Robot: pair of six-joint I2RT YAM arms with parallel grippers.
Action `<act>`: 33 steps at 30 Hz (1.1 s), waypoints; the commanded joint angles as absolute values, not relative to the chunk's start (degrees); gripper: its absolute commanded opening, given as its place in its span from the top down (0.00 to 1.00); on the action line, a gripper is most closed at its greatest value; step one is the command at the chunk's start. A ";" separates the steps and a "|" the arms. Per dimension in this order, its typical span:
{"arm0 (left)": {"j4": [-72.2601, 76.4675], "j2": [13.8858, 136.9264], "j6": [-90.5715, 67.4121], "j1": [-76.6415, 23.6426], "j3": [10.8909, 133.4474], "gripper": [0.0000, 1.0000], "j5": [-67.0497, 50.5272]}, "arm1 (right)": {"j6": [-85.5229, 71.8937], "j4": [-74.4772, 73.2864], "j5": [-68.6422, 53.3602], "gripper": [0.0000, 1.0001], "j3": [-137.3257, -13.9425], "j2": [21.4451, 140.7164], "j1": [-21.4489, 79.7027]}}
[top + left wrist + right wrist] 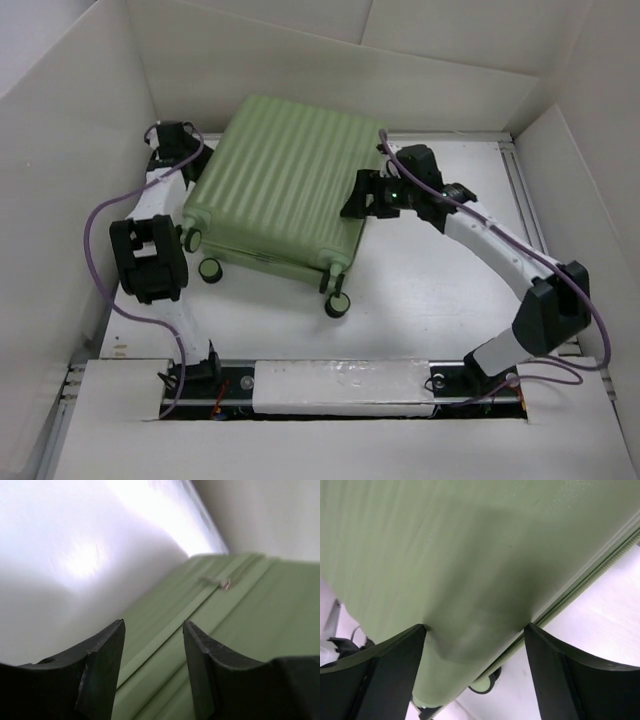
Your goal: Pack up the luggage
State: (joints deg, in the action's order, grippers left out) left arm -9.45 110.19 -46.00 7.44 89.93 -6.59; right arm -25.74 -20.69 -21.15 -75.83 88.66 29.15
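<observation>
The pale green ribbed luggage [290, 185] lies closed and flat on the white table, its caster wheels [339, 303] toward the near edge. My left gripper [183, 143] is open at the luggage's far left side; its wrist view shows the green side [235, 610] with the zipper pull [225, 584] beyond the fingertips [112, 645]. My right gripper [358, 198] is open at the luggage's right edge, its fingers spread against the green shell [470, 555] and the zipper seam [590, 582]. A wheel [485, 684] shows below.
White cardboard walls [60, 180] surround the table on the left, back and right. Purple cables [100, 240] loop from both arms. A white strip [340, 385] runs along the near edge between the arm bases.
</observation>
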 commanded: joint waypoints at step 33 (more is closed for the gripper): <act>-23.64 85.61 -29.97 -20.54 63.19 1.00 -15.29 | -23.82 -23.82 -21.26 0.89 -100.43 113.79 17.30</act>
State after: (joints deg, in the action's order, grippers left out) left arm -19.11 85.14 -32.23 -5.89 64.14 -6.59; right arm -20.53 -31.99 -9.61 -92.79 110.30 9.56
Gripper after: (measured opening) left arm 0.003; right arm 0.111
